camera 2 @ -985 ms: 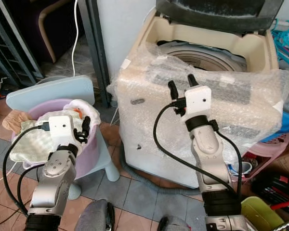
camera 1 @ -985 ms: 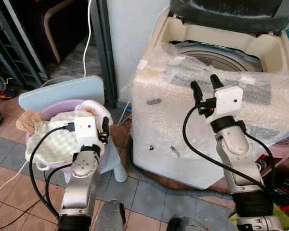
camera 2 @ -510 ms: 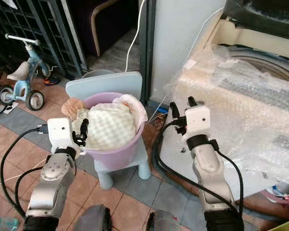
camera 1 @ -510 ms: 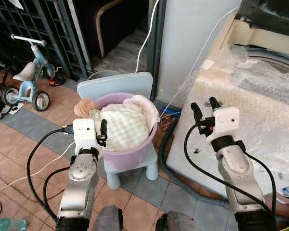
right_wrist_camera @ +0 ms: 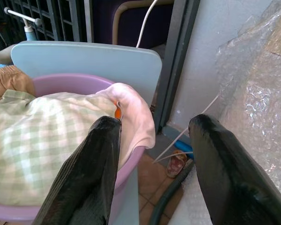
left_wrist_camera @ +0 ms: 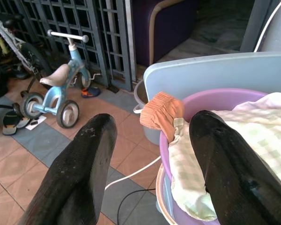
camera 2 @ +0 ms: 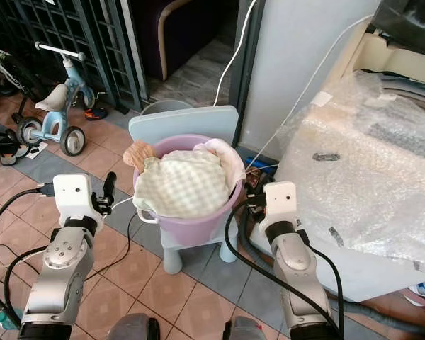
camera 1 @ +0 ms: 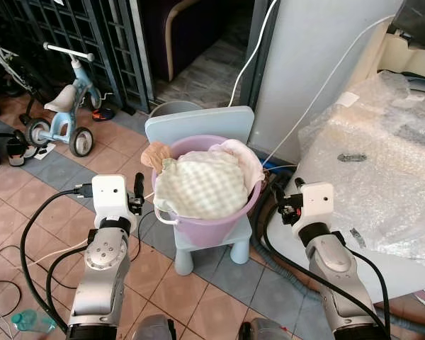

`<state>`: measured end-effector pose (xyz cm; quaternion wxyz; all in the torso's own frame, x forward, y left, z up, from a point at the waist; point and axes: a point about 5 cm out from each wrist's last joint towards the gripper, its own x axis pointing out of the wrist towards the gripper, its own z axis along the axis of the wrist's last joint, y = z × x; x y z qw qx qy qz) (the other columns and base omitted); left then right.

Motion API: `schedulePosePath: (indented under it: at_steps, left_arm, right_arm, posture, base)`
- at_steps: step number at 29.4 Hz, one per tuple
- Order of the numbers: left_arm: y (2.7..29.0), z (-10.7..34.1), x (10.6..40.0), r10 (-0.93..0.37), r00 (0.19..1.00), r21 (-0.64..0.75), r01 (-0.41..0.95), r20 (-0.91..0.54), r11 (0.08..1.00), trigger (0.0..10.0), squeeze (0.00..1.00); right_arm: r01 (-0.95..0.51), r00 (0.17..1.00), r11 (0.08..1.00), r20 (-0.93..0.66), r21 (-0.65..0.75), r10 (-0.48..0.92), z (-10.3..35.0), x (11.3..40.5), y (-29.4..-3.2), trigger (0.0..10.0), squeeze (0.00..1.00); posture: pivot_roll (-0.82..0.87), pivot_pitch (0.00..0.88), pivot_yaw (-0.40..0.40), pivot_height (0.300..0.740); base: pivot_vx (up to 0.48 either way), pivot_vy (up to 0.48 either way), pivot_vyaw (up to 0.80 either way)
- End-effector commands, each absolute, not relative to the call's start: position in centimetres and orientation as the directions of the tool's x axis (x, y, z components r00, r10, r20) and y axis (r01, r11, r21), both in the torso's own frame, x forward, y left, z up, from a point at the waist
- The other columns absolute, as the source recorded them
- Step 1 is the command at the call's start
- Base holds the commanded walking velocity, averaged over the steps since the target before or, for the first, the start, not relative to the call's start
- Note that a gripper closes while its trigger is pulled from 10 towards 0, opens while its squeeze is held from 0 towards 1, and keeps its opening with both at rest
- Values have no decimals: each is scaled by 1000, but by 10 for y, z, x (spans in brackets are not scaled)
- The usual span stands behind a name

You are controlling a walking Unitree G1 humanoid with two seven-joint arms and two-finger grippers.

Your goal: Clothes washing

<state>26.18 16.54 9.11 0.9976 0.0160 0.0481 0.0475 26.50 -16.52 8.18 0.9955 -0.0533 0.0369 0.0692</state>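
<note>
Two grippers, both empty, fingers spread wide: left gripper (camera 1: 137,193) just left of the tub, right gripper (camera 1: 289,198) just right of it. One lilac tub (camera 1: 214,224) heaped with laundry, checked cloth (camera 1: 202,186) on top, orange garment (left_wrist_camera: 161,109) over the rim; it stands on a pale blue child's chair (camera 1: 198,126). Washing machine (camera 1: 382,170), wrapped in bubble film, to the right. Blue tricycle (camera 1: 60,113) far left by a dark metal grille (camera 1: 78,35).

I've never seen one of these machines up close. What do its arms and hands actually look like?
Two silver metal arms, jointed, with looping black cables alongside. Each wrist carries a white boxy block. The left gripper and right gripper each have two long, rounded black fingers.
</note>
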Motion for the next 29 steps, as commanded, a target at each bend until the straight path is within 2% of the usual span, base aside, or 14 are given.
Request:
schedulePosePath:
  at_steps: [1, 5, 8, 18, 24, 27, 29]
  left_arm:
    - [168, 84, 257, 92, 988, 38, -88, -122, 995, 10000, 0]
    - [168, 84, 257, 75, 990, 27, -72, -121, 997, 10000, 0]
    - [165, 86, 257, 49, 993, 21, -47, -104, 999, 10000, 0]
    - [164, 88, 256, 45, 994, 18, -44, -96, 999, 10000, 0]
    - [164, 88, 255, 40, 994, 15, -39, -97, 999, 10000, 0]
    - [163, 87, 255, 36, 994, 16, -35, -100, 999, 10000, 0]
    - [163, 87, 255, 35, 994, 14, -34, -101, 999, 10000, 0]
  right_arm:
    - [-115, 988, 987, -111, -109, 103, 78, 266, -170, 10000, 0]
    - [-178, 976, 983, -135, -52, 170, 78, 267, -168, 10000, 0]
    - [-190, 977, 980, -110, -57, 183, 82, 269, -163, 10000, 0]
    - [-178, 978, 979, -125, -97, 166, 82, 275, -163, 10000, 0]
    - [-164, 979, 984, -138, -69, 153, 82, 279, -167, 10000, 0]
    - [-197, 975, 965, -139, -175, 174, 83, 280, -160, 10000, 0]
    - [-195, 974, 966, -148, -167, 171, 81, 280, -157, 10000, 0]
  posture:
    - [17, 125, -5, 740]
    - [20, 126, -10, 740]
    - [20, 132, -12, 740]
    - [31, 139, -19, 740]
    - [30, 136, -20, 740]
    - [30, 136, -22, 740]
    - [29, 136, -23, 740]
  base:
    - [0, 0, 0]
    - [0, 0, 0]
    - [0, 0, 702]
    - [335, 0, 669]
    - [351, 0, 0]
    - [366, 0, 0]
    - [319, 0, 0]
